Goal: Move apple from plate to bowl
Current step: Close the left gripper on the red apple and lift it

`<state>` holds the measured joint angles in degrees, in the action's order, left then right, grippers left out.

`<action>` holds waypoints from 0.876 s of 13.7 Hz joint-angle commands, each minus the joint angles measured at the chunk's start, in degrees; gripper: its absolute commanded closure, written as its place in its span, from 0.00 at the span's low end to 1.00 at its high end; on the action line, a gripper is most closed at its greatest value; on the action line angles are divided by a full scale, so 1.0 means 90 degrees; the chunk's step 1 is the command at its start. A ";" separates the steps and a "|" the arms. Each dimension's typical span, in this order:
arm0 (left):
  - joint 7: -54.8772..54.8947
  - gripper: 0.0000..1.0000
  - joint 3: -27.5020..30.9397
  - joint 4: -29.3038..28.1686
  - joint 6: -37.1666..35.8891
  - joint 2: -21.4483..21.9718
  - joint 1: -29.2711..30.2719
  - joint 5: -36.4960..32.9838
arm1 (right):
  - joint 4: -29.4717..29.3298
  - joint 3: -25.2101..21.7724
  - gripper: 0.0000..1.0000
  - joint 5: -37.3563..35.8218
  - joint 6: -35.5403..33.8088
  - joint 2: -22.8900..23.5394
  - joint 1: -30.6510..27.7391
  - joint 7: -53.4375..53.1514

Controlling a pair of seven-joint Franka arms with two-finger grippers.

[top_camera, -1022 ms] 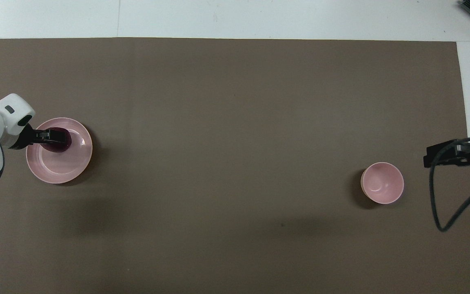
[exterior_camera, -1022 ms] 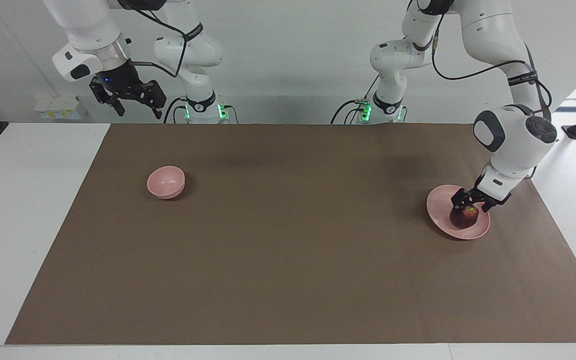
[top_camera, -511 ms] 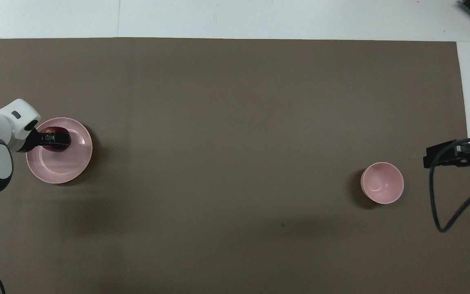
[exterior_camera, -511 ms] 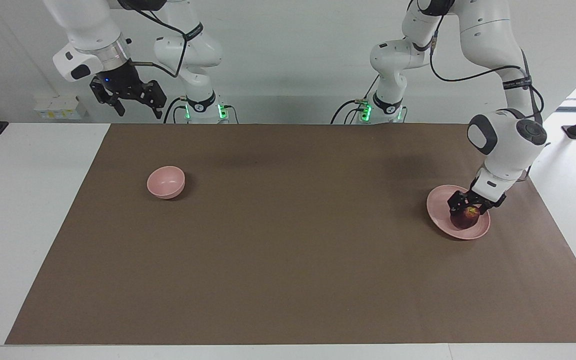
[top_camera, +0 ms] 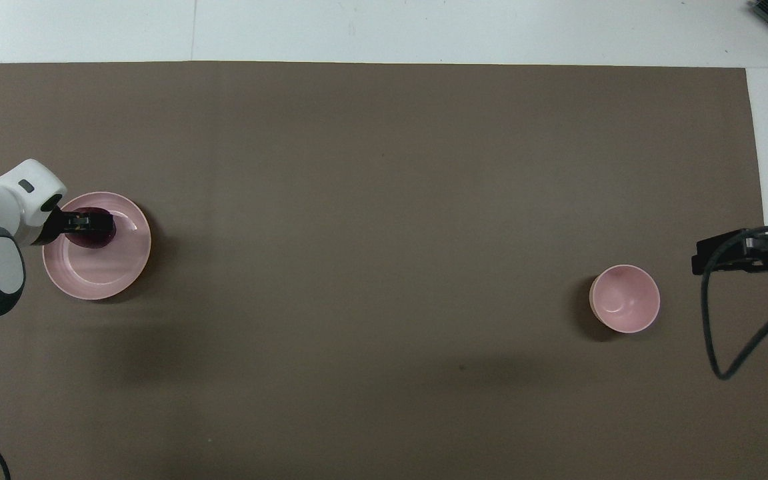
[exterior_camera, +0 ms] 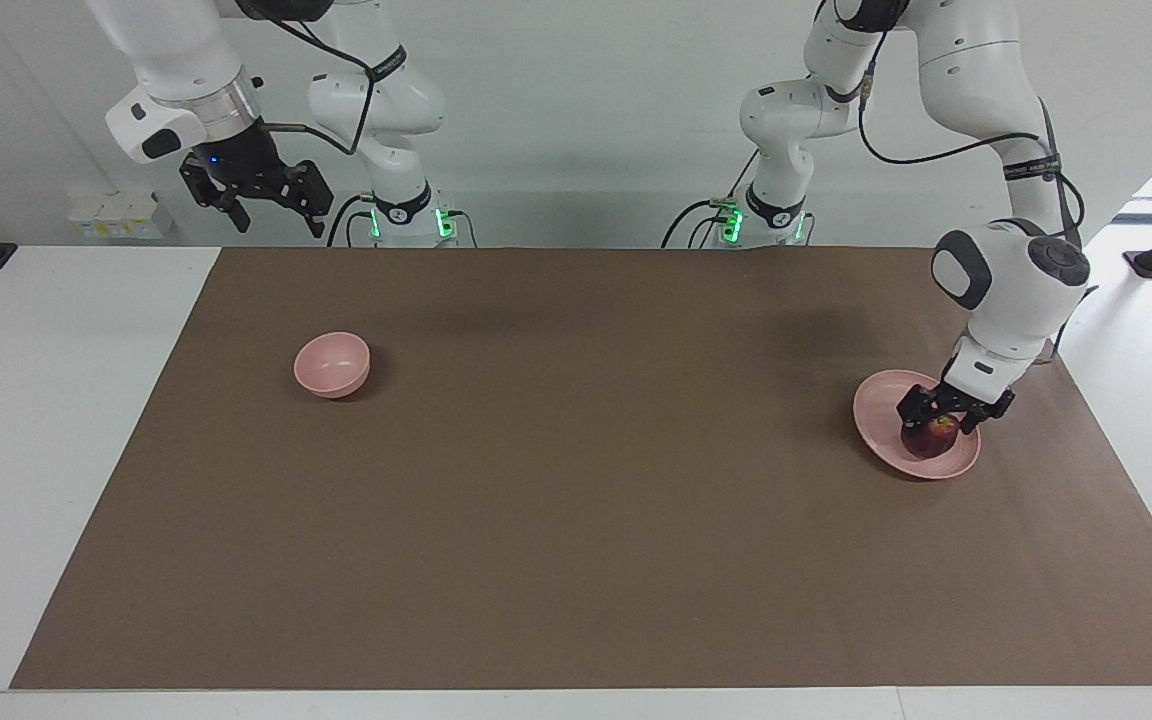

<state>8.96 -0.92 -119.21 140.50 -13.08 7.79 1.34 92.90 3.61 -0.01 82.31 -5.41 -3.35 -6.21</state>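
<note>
left gripper (exterior_camera: 939,422) down on the pale pink plate (exterior_camera: 881,432), fingers set either side of the dark red apple (exterior_camera: 928,438); whether they pinch it, can't tell. apple sits on the plate at the left arm's end of the brown mat (exterior_camera: 576,480). small pink bowl (exterior_camera: 332,364) holds nothing, well apart toward the right arm's end. right gripper (exterior_camera: 271,205) waits raised over the mat's side edge, fingers spread.

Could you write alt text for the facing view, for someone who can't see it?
The left gripper is down on the apple on the plate. The bowl sits toward the right arm's end, where the right gripper waits raised.
</note>
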 commanded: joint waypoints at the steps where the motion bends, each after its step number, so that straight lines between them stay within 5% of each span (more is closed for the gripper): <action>1: -0.0097 0.00 0.0024 -0.0144 0.0287 -0.0002 -0.0056 0.0036 | 0.0146 0.0029 0.00 0.0001 0.0152 -0.0132 -0.0028 0.0133; 5: -0.0068 0.05 0.0024 -0.0144 0.0278 -0.0002 -0.0075 0.0036 | 0.0137 0.0029 0.00 0.0001 0.0210 -0.0122 0.0011 0.0114; 6: -0.0059 0.15 0.0024 -0.0144 0.0239 -0.0002 -0.0075 0.0036 | 0.0137 0.0029 0.00 0.0001 0.0220 -0.0122 -0.0018 0.0114; 7: -0.0097 0.45 0.0024 -0.0144 0.0200 -0.0002 -0.0085 0.0036 | 0.0137 0.0029 0.00 0.0001 0.0220 -0.0122 -0.0018 0.0104; 8: -0.0088 0.87 0.0024 -0.0144 0.0161 -0.0002 -0.0094 0.0036 | 0.0137 0.0029 0.00 0.0001 0.0220 -0.0122 0.0001 0.0056; 9: -0.0049 1.00 0.0024 -0.0144 0.0103 0.0008 -0.0095 0.0036 | 0.0137 0.0039 0.00 0.0001 0.0220 -0.0122 0.0021 -0.0070; 12: 0.0010 1.00 0.0024 -0.0114 0.0024 0.0008 -0.0095 0.0036 | 0.0127 0.0029 0.00 0.0011 0.0210 -0.0122 0.0011 -0.0111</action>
<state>8.76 -1.12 -119.41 141.25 -13.28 7.73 1.34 92.90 3.83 -0.01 83.23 -5.41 -3.12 -6.49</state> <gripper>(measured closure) 0.282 0.000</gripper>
